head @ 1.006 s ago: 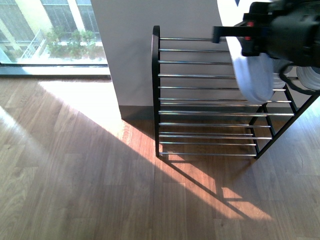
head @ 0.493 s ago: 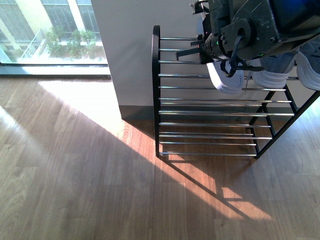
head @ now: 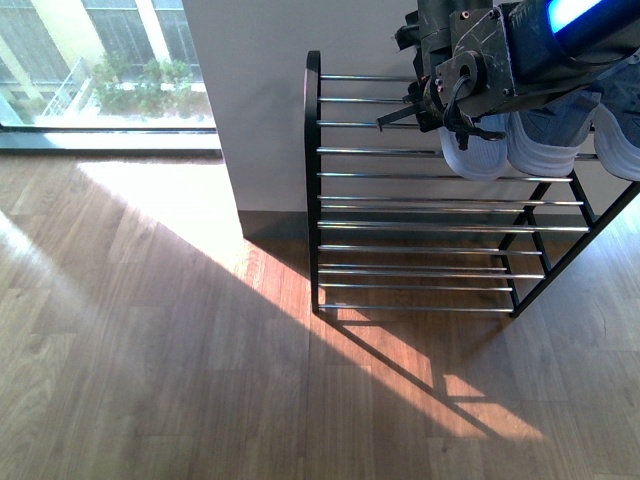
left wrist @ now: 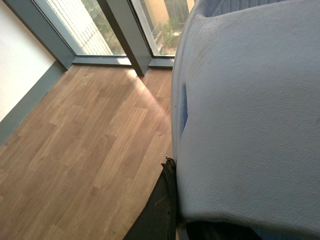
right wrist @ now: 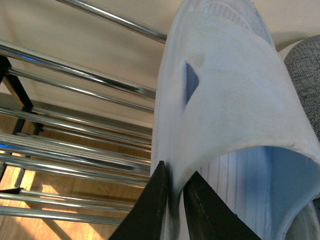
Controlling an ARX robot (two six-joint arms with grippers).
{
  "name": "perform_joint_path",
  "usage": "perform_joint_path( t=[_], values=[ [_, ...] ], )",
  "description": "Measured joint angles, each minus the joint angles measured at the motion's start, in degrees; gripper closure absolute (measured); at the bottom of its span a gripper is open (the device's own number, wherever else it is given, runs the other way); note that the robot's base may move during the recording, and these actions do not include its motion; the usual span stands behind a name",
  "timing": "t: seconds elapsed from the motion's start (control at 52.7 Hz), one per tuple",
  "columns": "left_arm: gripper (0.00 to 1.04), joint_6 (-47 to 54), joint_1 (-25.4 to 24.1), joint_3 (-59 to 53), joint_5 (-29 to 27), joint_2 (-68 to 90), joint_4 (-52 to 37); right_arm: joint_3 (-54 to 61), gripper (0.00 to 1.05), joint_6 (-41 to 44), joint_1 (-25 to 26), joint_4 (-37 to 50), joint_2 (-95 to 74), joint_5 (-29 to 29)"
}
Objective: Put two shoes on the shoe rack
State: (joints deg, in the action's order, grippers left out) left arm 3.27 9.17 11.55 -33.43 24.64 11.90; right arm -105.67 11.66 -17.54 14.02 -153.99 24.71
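The two shoes look pale white with blue lining. In the front view only the one at my right gripper hangs over the upper bars of the shoe rack [head: 400, 225]. My left gripper [head: 445, 105] is shut on the left shoe. In the left wrist view that shoe [left wrist: 250, 110] fills the right half of the picture and hides all but one of the fingers [left wrist: 160, 205]. My right gripper [right wrist: 175, 185] is starting to open on the rim of the other shoe [right wrist: 225, 110], close to the rack's chrome bars [right wrist: 75, 75]. The right gripper is visible in the front view.
A grey knit thing [right wrist: 305, 70] lies right beside the right-hand shoe. Another pale shoe shape [head: 625, 150] shows at the rack's right end. A white wall [head: 260, 110] stands behind the rack, with a window [head: 100, 60] to the left. The floor [head: 150, 350] is wood.
My right arm has come in over the rack's top. The right-hand shoe swung left and back from close to the camera, then shifted slightly right and settled by the upper bars.
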Motion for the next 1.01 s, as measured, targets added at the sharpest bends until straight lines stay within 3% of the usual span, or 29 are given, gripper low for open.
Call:
perform_joint_path(
  t=[0.152,0.228,0.474,0.778,1.006],
  values=[
    [1.03,0.0,0.0,0.0,0.0,0.0,0.0,1.8,0.73,0.4,0.2,2.4,0.8,-1.5],
    [1.03,0.0,0.0,0.0,0.0,0.0,0.0,6.7,0.58,0.5,0.3,5.4,3.7,-3.7],
    [1.03,0.0,0.0,0.0,0.0,0.0,0.0,32.9,0.08,-2.2,0.0,20.3,24.8,-13.6],
    [1.03,0.0,0.0,0.0,0.0,0.0,0.0,71.5,0.09,-6.6,3.6,43.8,51.9,-24.4],
    [1.03,0.0,0.0,0.0,0.0,0.0,0.0,89.0,0.09,-12.3,8.3,52.5,63.8,-28.4]
  ],
)
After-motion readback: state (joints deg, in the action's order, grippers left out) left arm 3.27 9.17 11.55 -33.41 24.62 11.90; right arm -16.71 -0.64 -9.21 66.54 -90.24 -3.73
